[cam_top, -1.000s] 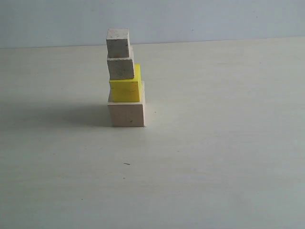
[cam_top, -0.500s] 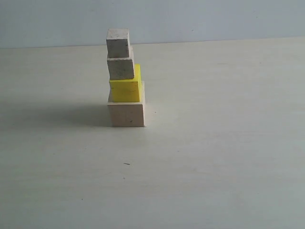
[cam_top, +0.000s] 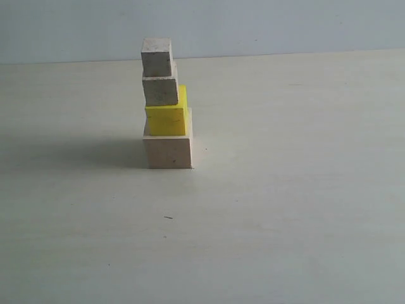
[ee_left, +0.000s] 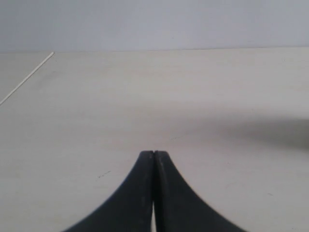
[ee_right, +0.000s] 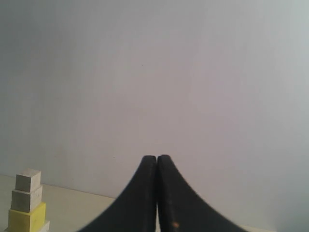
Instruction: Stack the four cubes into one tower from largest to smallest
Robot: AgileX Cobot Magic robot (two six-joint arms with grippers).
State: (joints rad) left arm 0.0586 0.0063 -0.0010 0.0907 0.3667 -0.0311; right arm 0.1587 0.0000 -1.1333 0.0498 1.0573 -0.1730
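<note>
A tower (cam_top: pixel 166 104) of four cubes stands left of centre on the table in the exterior view. The largest pale wood cube (cam_top: pixel 168 151) is at the bottom, with the yellow cube (cam_top: pixel 167 120) on it, then a small pale cube (cam_top: pixel 160 90) and the smallest pale cube (cam_top: pixel 156 57) on top. The upper cubes sit slightly off-centre. Neither arm shows in the exterior view. My left gripper (ee_left: pixel 154 153) is shut and empty over bare table. My right gripper (ee_right: pixel 157 157) is shut and empty, far from the tower (ee_right: pixel 27 205), which shows at that view's lower corner.
The pale table (cam_top: pixel 285 190) runs back to a plain grey-blue wall (cam_top: pixel 285 25). The tower casts a dark shadow (cam_top: pixel 76 152) to its left. A table edge line (ee_left: pixel 26 77) crosses the left wrist view.
</note>
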